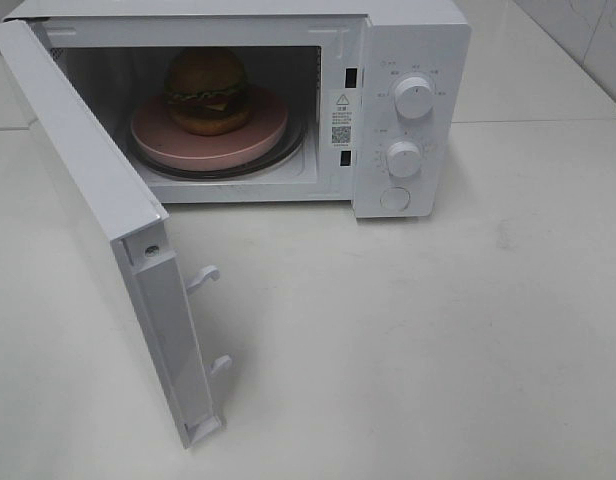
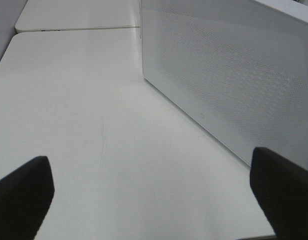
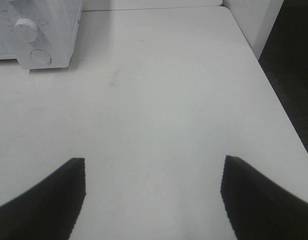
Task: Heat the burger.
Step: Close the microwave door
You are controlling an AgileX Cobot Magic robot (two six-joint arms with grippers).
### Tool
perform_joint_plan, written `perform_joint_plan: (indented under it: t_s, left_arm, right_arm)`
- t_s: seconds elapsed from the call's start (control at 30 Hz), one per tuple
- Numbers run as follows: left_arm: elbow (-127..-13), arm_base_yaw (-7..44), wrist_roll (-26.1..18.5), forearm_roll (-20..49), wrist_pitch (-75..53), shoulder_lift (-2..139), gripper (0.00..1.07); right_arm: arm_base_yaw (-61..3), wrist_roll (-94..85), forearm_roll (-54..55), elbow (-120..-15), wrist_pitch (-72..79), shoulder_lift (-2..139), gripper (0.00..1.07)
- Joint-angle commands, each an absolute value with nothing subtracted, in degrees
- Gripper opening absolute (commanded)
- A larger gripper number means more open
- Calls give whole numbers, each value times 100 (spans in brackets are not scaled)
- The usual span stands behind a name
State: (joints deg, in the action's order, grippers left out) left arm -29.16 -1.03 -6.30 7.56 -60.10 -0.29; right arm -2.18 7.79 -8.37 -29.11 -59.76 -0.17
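Well ahead of spread, empty left gripper and right gripper: burger likely light, glossy-slick; pinch bun sides.

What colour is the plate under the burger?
Pink plate, best seen in the exterior high view.

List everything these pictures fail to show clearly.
- Markings around the upper knob and lower knob: too small to read in the high view.
- Print on the sticker: too small, high view.
- Back of the burger and rear of the plate: hidden by the burger itself, deep inside the microwave.
- Left gripper and right gripper: outside the high view; the wrist views cut off all but the fingertips.
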Motion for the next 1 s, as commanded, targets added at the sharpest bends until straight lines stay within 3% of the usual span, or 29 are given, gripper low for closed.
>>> perform_joint_plan:
  t_s: [0.03,1.0]
  left_arm:
    - [-2899,-109,-619,802,-5964,-155,100]
    - [-2899,-109,-619,802,-5964,-155,100]
  right_arm:
    - [-178,739,-825,-2893,-5942,-195,76]
    - [-178,739,-825,-2893,-5942,-195,75]
